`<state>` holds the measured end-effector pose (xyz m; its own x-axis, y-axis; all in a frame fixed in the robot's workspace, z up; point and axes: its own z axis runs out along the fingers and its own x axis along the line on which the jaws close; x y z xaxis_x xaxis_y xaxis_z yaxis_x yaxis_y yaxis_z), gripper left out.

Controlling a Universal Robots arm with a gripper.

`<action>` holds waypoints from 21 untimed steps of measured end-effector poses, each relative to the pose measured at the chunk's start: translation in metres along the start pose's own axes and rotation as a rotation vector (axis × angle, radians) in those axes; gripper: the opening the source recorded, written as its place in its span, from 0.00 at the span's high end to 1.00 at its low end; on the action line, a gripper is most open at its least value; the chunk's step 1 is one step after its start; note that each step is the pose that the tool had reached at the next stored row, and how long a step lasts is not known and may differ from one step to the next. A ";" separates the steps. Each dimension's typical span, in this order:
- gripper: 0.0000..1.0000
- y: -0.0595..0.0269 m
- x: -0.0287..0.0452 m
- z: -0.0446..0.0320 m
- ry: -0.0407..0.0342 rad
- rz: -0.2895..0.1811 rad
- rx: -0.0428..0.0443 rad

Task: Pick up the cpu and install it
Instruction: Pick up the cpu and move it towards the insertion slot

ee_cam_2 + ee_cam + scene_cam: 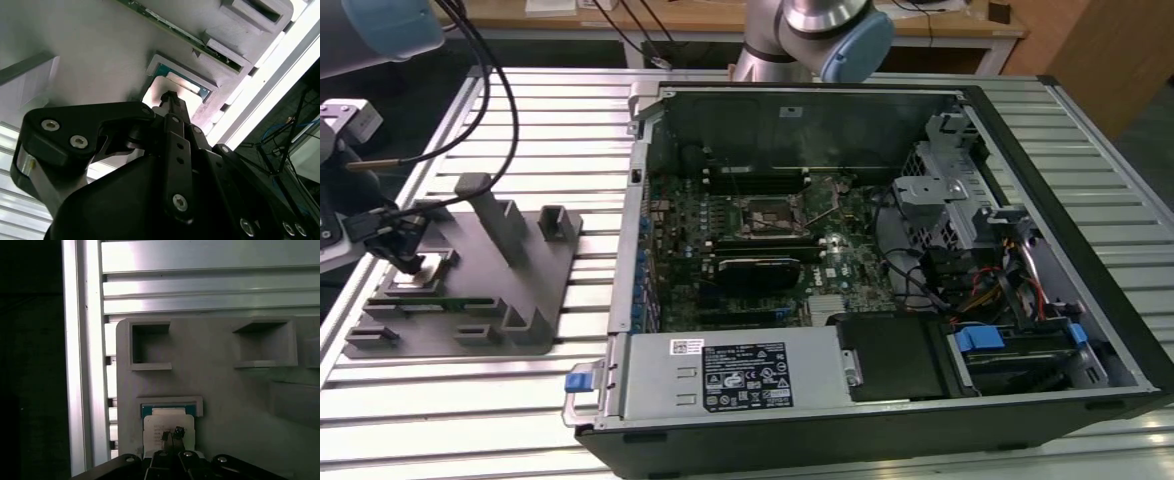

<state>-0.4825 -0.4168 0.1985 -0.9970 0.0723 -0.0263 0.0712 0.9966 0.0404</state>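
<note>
Plainly, little of the job is done. The slatted table (520,110) carries an open case (854,440) well apart from the gripper, on the exterior view's right. The socket (767,212) on the board inside has no chip seated in it, as far as that view shows. Directly under the gripper is a grey tray (547,290) with several pockets.

The gripper (403,255) hangs low over one of these pockets. In both wrist views its tips (172,434) (170,96) are drawn together, far narrower than the chip, so they do not clasp its edges. They sit at or just above the middle of its top; contact cannot be told.

The cpu (155,422) (155,92) lies flat in its pocket right beneath the tips, silver face up and not lifted (420,272). Pick-up, carry and seating all remain.
</note>
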 end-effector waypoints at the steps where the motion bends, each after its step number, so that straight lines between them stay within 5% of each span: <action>1: 0.89 0.0002 0.0001 0.0007 0.0000 0.000 0.0000; 10: 0.89 0.0003 0.0002 0.0014 0.0000 -0.001 0.0000; 18: 0.53 0.0003 0.0002 0.0014 0.0000 -0.001 0.0000; 21: 0.47 0.0003 0.0002 0.0014 0.0000 -0.001 0.0000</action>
<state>-0.4826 -0.4164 0.1971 -0.9971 0.0713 -0.0263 0.0702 0.9967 0.0404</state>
